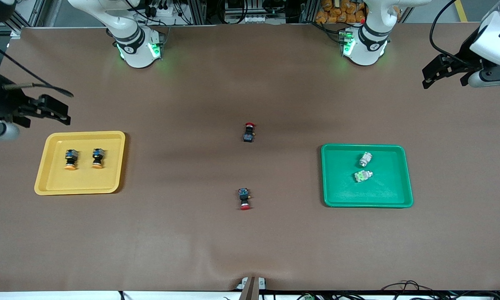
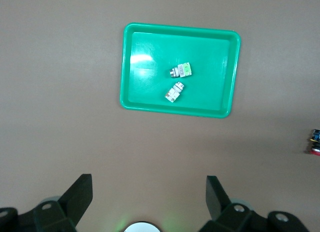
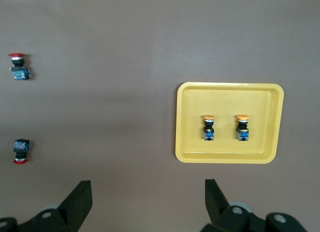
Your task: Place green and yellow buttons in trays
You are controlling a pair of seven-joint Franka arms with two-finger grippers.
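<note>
Hovering with fingers spread and empty, right gripper point(image 1: 62, 111) sits over the tabletop point(image 1: 250, 250) by the yellow tray point(image 1: 50, 143), which holds both yellow buttons point(image 1: 83, 159) side by side. Two red-capped switches point(image 1: 248, 132) lie mid-table, one nearer the front camera. Green tray point(image 1: 337, 196) holds both green buttons point(image 1: 363, 168). Left gripper point(image 1: 435, 76) released, empty, over the tabletop's left-arm end.

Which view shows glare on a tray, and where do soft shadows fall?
Left wrist view: a white glare patch on the green tray floor. Front view: broad soft shadows darken the table around the farther red-capped switch. Right wrist view: the yellow tray is evenly lit, without glare.
</note>
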